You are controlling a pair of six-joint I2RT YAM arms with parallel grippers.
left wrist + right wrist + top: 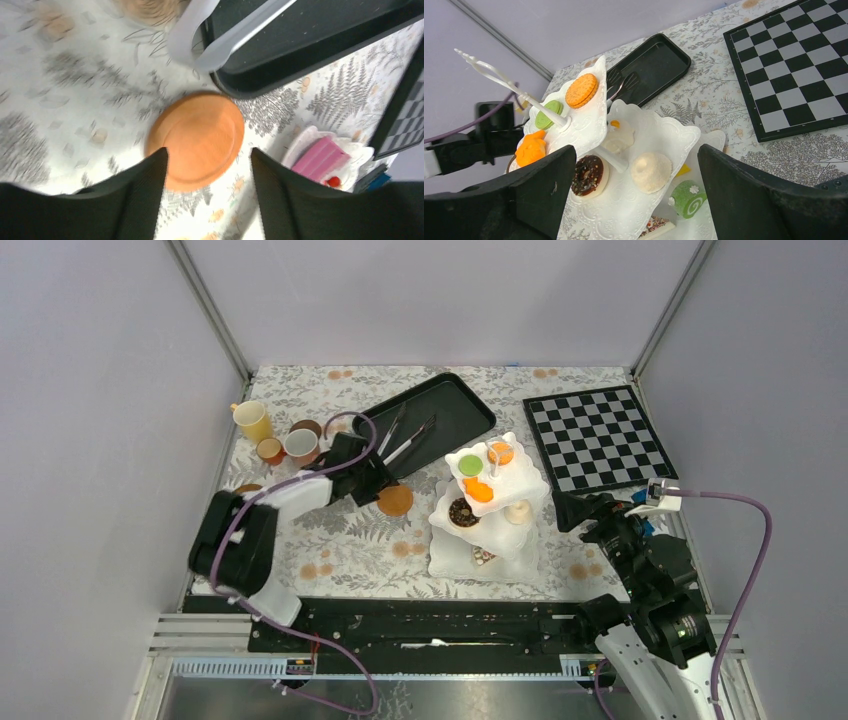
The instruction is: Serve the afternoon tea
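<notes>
Right hand [636,150] at 4 o'clock: released, empty, facing stand [684,132] loaded with cakes [651,171]. Left hand [207,160]: released, spread over saucer [197,135], which lies flat on table [350,540] at stand's 9 o'clock. Cups [285,440] far, 10 o'clock.

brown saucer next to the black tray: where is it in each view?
Top external: saucer centre-left, just off the black tray's near corner.
Left wrist: saucer mid-frame, below the black tray.
Right wrist: not in it.
Shared landmark: black tray, in all three.
</notes>
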